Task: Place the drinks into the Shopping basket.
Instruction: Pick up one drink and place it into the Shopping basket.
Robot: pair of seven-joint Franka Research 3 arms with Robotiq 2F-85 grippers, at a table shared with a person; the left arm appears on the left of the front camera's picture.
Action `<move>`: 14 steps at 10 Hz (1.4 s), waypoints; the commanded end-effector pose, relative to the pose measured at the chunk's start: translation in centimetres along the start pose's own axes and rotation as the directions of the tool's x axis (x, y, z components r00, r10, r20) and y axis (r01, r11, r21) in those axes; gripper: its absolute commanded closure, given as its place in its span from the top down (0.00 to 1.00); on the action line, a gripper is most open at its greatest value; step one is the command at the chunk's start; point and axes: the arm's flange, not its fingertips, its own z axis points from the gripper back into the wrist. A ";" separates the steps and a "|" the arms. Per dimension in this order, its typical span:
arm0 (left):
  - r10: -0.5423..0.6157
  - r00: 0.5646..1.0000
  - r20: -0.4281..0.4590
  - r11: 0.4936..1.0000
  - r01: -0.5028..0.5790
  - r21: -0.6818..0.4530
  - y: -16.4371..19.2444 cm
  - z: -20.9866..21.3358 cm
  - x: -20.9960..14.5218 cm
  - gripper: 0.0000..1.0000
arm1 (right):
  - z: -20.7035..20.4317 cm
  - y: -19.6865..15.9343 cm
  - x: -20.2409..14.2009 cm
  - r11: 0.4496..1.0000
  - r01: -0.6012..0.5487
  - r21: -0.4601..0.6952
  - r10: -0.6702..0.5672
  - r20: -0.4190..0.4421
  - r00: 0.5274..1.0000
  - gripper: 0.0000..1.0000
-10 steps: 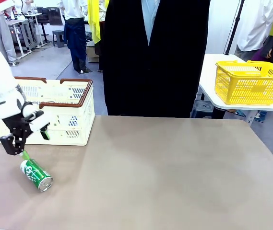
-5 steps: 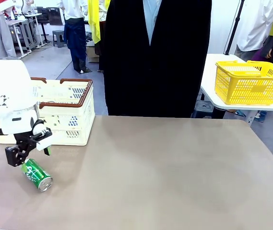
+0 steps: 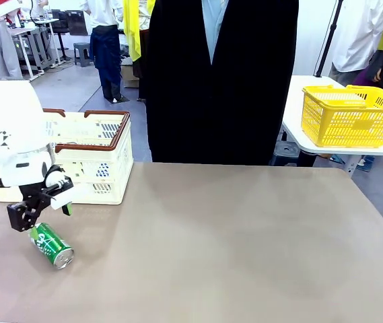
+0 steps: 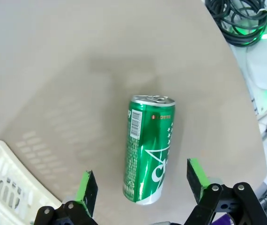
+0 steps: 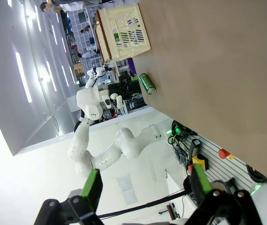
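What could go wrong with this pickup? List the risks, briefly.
1. The green can lies on its side below the open left hand's fingers; if they close off-centre, it may roll away.
2. It lies close to the table's edge, so a nudge could send it over.
3. The Shopping basket stands close behind; its rim could catch the can if lifted too low.

A glossy green metal drink can with a silver top [image 4: 149, 148] lies on a matt, smooth tan table [image 3: 245, 242], near a cream-white slotted plastic basket with a dark brown rim [image 3: 87, 158]; farther from the can, a shiny yellow plastic basket [image 3: 349, 114].
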 end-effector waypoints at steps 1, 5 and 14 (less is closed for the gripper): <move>-0.108 0.994 0.010 0.994 0.109 -0.033 -0.3 -2.0 -0.3 1.00 | 0.2 0.3 -0.3 1.000 0.012 -0.008 -0.012 -0.012 1.000 1.00; -0.186 0.983 -0.005 0.982 0.186 -0.021 -2.7 -5.4 -0.4 1.00 | 0.2 0.3 -0.3 1.000 0.012 -0.008 -0.012 -0.012 1.000 1.00; -0.190 0.981 -0.046 0.975 0.183 -0.126 -2.4 -8.6 -0.3 0.00 | 0.2 0.3 -0.3 1.000 0.012 -0.008 -0.012 -0.012 1.000 1.00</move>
